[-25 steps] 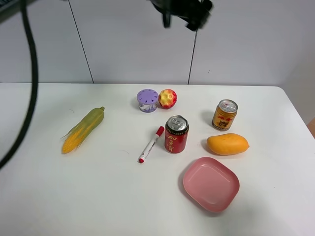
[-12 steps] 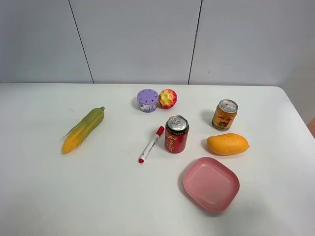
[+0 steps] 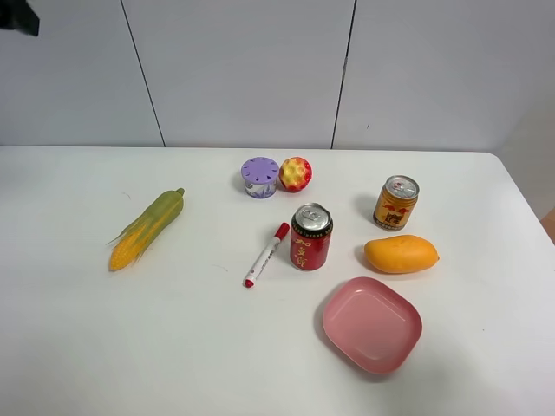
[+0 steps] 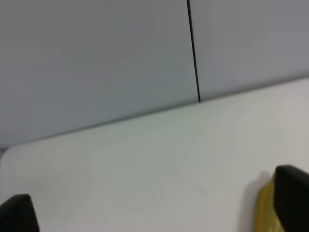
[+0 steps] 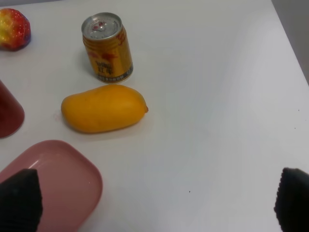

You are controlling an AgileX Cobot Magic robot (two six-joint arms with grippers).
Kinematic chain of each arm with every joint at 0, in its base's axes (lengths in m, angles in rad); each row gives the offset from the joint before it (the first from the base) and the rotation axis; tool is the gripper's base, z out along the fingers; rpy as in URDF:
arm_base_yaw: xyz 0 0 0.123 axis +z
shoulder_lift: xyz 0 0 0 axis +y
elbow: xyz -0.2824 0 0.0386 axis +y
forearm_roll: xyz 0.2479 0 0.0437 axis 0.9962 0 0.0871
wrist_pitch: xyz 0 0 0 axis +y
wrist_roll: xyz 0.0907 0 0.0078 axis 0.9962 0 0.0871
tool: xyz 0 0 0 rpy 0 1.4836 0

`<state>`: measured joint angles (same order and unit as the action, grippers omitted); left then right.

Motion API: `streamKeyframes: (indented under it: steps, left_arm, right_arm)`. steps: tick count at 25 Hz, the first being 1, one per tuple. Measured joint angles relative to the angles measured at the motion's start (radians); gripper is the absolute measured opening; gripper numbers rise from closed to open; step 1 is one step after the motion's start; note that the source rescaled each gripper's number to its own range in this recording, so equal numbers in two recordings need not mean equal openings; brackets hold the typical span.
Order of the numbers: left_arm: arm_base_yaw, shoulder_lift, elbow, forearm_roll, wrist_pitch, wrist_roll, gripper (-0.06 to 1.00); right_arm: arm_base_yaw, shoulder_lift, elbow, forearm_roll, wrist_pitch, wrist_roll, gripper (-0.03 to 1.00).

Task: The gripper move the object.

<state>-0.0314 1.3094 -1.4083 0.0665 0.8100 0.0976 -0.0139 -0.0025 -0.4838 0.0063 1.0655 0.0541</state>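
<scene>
- The mango (image 3: 401, 254) lies on its side on the white table (image 3: 173, 347), at about 3 o'clock from the table's middle in the high view, untouched by either arm.
- A gold can (image 3: 396, 202) stands upright just beyond the mango at its 12 o'clock; the two look apart, with a thin strip of table between them in the right wrist view.
- A pink plate (image 3: 372, 324) sits near the mango at about 7 o'clock, not touching it; the right wrist view cuts part of the plate off.
- A red can (image 3: 310, 237) stands at the mango's 9 o'clock, and only its edge shows in the right wrist view.
- The right gripper (image 5: 154, 203) hangs above the table with its two black fingertips (image 5: 19, 200) spread wide at the frame corners, nothing between them.
- The left gripper (image 4: 154, 210) shows only two dark tips at the picture's edges, wide apart and holding nothing; the yellow blur beside one tip is probably the corn cob (image 3: 146, 229), though it is too cut off to be sure.
- In the high view, a dark scrap at the 10 o'clock corner is all that shows of an arm.
- A red marker (image 3: 266, 255), a purple cup (image 3: 260, 177) and a bumpy red-yellow ball (image 3: 296, 174) lie well apart from the mango.
</scene>
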Motion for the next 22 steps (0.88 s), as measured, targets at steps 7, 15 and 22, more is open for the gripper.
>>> streamKeyframes:
  steps: [7, 15, 22]
  left_arm:
    - [0.031, -0.484, 0.416, -0.001, -0.05, -0.002, 0.98]
    - [0.031, -0.994, 0.662, 0.0, -0.011, -0.011, 0.98]
    - [0.031, -1.168, 0.802, -0.008, 0.057, -0.045, 0.98]
  right_arm:
    - [0.0, 0.0, 0.0, 0.0, 0.0, 0.0, 1.0]
    - [0.0, 0.0, 0.0, 0.0, 0.0, 0.0, 1.0]
    - [0.0, 0.0, 0.0, 0.0, 0.0, 0.0, 1.0]
